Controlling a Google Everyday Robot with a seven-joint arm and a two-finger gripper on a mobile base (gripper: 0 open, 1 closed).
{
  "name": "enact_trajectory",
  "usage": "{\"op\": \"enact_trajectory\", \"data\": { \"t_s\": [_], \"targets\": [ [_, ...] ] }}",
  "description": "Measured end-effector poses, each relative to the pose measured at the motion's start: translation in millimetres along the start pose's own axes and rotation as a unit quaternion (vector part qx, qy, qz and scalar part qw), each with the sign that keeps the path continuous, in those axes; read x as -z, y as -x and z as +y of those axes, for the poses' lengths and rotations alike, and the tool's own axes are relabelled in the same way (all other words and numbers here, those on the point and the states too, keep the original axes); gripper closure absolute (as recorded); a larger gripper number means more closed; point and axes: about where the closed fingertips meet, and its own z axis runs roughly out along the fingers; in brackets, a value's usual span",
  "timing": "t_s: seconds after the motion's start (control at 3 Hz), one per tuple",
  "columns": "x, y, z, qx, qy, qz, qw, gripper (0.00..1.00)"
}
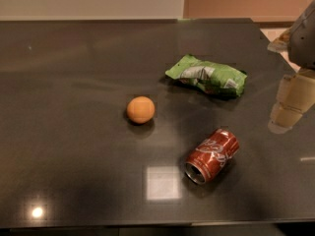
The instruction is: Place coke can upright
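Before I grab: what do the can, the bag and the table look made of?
Coke can: thin metal, glossy red print, silvery rim showing. Snack bag: crinkled foil-like film, probably. Table: dark polished stone or laminate, mirroring lights. Claw hangs at the picture's right edge.

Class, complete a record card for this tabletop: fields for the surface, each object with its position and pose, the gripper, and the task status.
surface: dark glossy table
coke can: on its side, front right, a silver end toward the near edge
orange ball: near the centre, left of the can, apart from it
snack bag: green and silver, lying behind the can
gripper: at the right edge, touching none of the objects
task status: can not yet upright
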Motion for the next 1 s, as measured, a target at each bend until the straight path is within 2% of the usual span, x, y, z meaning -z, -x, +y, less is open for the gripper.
{"op": "enact_trajectory", "data": {
  "t_s": [0.33, 0.67, 1.0],
  "targets": [
    [1, 1, 0, 0.002, 0.0, -0.002, 1.0, 0.0],
    [0, 8, 3, 0.028, 0.012, -0.015, 0.9994, 0.0],
    [-4, 23, 12, 0.076, 0.034, -0.036, 0.9959, 0.0]
  ]
}}
